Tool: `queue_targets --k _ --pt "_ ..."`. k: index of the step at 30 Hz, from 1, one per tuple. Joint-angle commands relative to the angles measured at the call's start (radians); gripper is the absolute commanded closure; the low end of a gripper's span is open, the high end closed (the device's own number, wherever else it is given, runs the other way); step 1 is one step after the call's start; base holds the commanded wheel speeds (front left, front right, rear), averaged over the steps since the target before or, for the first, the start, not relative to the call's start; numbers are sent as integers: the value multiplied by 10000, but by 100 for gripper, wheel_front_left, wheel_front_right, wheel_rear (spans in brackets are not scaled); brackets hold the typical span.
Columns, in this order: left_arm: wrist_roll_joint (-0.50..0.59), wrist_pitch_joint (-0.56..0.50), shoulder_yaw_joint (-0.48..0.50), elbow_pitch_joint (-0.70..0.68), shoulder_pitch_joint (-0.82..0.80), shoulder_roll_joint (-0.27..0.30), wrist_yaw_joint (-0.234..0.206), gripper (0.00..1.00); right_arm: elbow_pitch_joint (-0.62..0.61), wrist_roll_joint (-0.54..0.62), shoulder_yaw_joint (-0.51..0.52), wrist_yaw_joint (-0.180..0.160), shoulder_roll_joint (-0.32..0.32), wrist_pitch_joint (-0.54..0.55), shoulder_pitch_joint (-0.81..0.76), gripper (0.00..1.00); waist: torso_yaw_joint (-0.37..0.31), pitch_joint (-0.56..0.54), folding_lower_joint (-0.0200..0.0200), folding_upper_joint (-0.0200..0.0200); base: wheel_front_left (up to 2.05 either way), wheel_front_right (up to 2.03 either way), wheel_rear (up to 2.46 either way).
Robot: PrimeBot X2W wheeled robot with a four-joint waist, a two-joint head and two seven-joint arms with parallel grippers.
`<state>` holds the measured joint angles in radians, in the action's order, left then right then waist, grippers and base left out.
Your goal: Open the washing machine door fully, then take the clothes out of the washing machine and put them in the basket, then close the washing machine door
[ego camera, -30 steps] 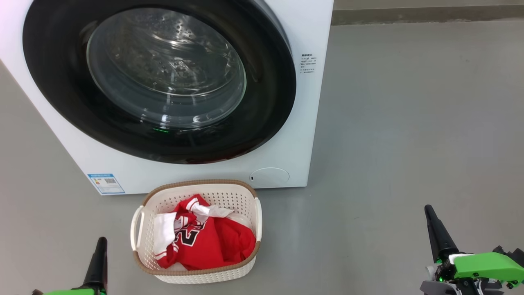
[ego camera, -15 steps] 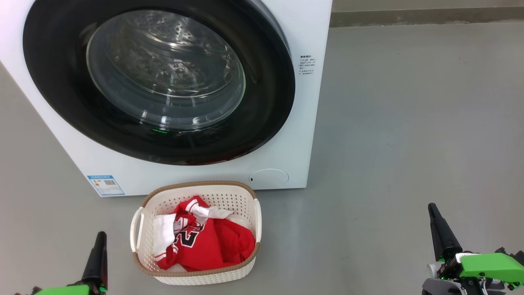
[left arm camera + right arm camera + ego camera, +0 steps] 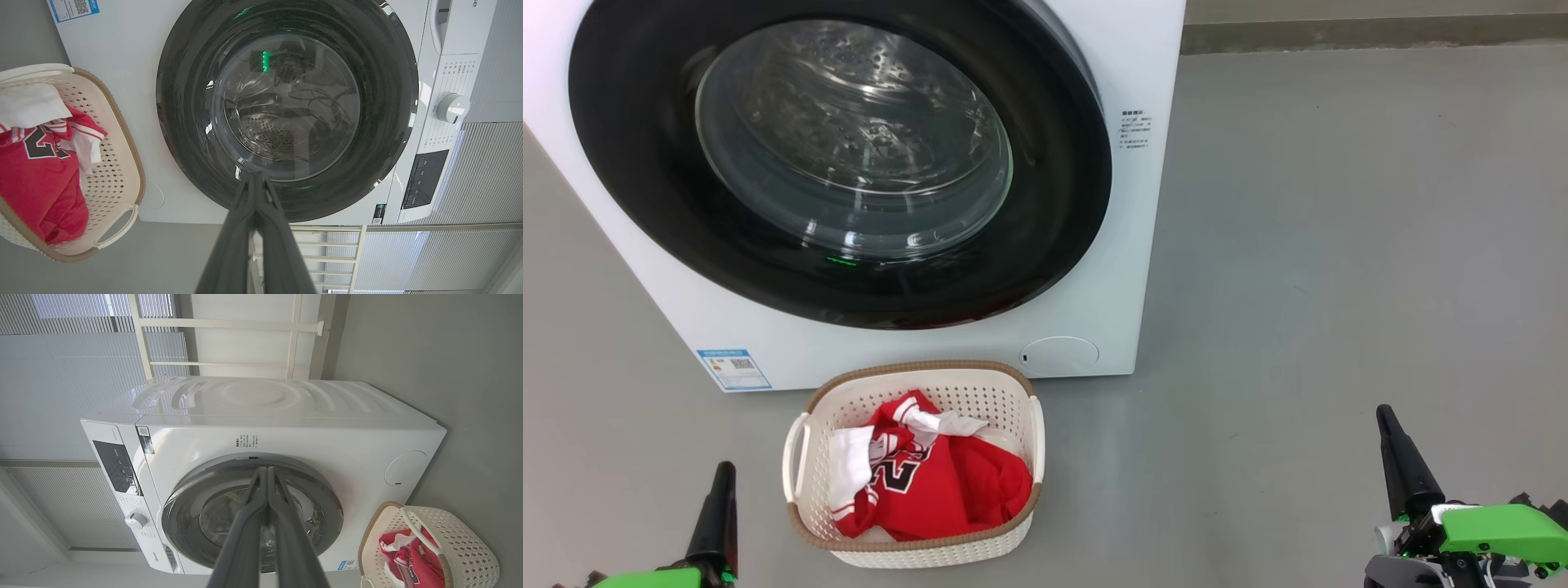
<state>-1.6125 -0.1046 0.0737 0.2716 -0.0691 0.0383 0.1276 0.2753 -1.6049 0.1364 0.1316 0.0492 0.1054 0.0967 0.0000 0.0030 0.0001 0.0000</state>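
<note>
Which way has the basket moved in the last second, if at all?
No. The basket stays put under the door of the washing machine; only the camera shifted slightly.

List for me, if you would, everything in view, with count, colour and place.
washer: one, white, on the floor behind the basket.
door: one, black rim with clear glass, shut on the washer's front.
label: one, blue, low on the front, left side.
flap: one, white and round, low on the front, right side.
knob: one, white, on the control strip.
basket: one, cream with a brown rim, on the floor before the washer.
clothes: one heap, number unclear, red with white trim, in the basket.
floor: grey.
left gripper: dark, shut, lower left.
right gripper: dark, shut, lower right.
</note>
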Motion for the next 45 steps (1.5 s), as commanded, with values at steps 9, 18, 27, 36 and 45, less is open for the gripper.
queue_targets --k 9,18,27,36,45 --pt "2 -50 355 -269 -384 158 31 100 -305 -36 -224 -9 17 80 112 100 0 1 0 0 0 0 0" --pt "8 -56 363 -269 -385 153 31 100 -305 -34 -223 -9 16 81 112 100 0 1 0 0 0 0 0" --pt "14 -61 369 -268 -386 149 31 100 -305 -33 -222 -9 15 82 113 100 0 1 0 0 0 0 0" --pt "18 -65 375 -268 -386 145 31 100 -305 -33 -221 -9 15 83 113 100 0 1 0 0 0 0 0" --pt "22 -69 380 -268 -387 142 31 100 -305 -32 -220 -9 14 84 113 100 0 1 0 0 0 0 0"
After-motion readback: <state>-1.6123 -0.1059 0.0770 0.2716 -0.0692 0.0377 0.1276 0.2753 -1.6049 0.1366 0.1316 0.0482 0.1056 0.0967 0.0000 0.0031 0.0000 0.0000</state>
